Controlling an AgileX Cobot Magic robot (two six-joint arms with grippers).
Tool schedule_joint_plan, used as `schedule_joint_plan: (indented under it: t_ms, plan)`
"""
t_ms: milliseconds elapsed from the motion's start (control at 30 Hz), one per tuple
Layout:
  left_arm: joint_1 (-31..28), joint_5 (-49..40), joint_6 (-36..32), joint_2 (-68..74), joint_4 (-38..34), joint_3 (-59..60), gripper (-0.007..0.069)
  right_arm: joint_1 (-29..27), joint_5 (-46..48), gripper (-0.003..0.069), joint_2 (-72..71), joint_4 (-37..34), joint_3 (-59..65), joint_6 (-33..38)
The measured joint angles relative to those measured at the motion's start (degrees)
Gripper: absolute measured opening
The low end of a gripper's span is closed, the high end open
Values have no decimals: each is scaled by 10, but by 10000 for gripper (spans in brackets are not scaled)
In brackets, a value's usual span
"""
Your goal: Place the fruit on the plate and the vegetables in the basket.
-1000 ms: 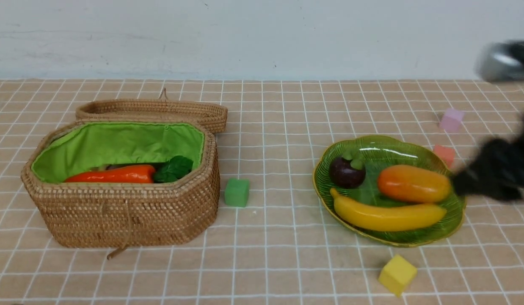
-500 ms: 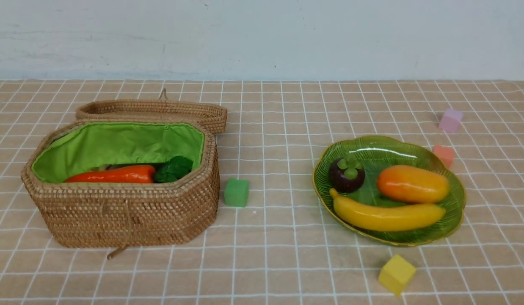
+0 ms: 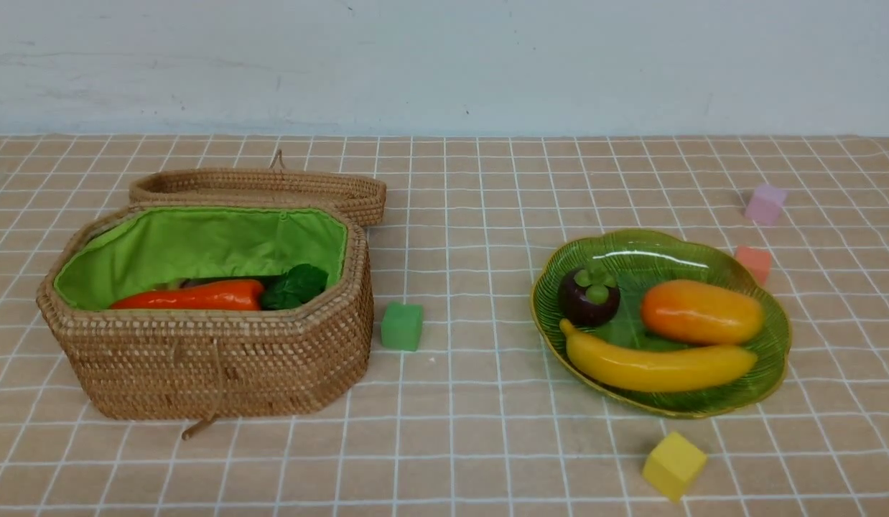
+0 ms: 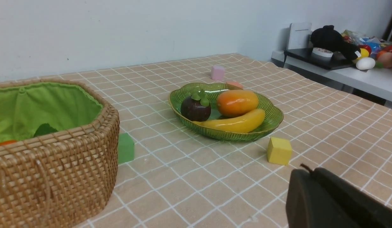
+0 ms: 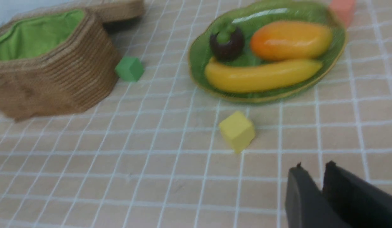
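The fruit lies on the green glass plate (image 3: 653, 251): a banana (image 3: 656, 366), a mango (image 3: 699, 311) and a mangosteen (image 3: 588, 296). In the wicker basket (image 3: 215, 366) I see the orange carrot (image 3: 193, 296) and a green broccoli; the other vegetables are mostly hidden below the rim. Neither arm shows in the front view. My left gripper (image 4: 313, 171) is shut and empty, well above the cloth near the yellow cube (image 4: 279, 150). My right gripper (image 5: 313, 166) is shut but for a thin slit at the tips, holding nothing, on the near side of the plate (image 5: 337, 53).
The basket's lid (image 3: 258, 190) lies open behind it. Loose cubes sit on the checked cloth: green (image 3: 401, 325) beside the basket, yellow (image 3: 673, 464) in front of the plate, salmon (image 3: 753, 262) and pink (image 3: 765, 204) behind it. A side table with toys (image 4: 341, 63) stands beyond the table's edge.
A second ago my right arm was a blur at the plate's right side in the front view; it has drawn back out of that view. The fruit stays on the plate.
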State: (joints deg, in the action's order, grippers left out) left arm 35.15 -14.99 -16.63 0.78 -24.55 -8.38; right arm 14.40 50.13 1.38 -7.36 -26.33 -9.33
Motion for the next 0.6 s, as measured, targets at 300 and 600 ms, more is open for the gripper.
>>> schedule_joint_plan:
  t_ms: [300,600]
  plan:
    - [0,-1,0,0,0,0,-13,-159,-192,-8,-18,-95,176,158]
    - [0,-1,0,0,-1,0,-13,-158,-270,-8,-19,-103,271,235]
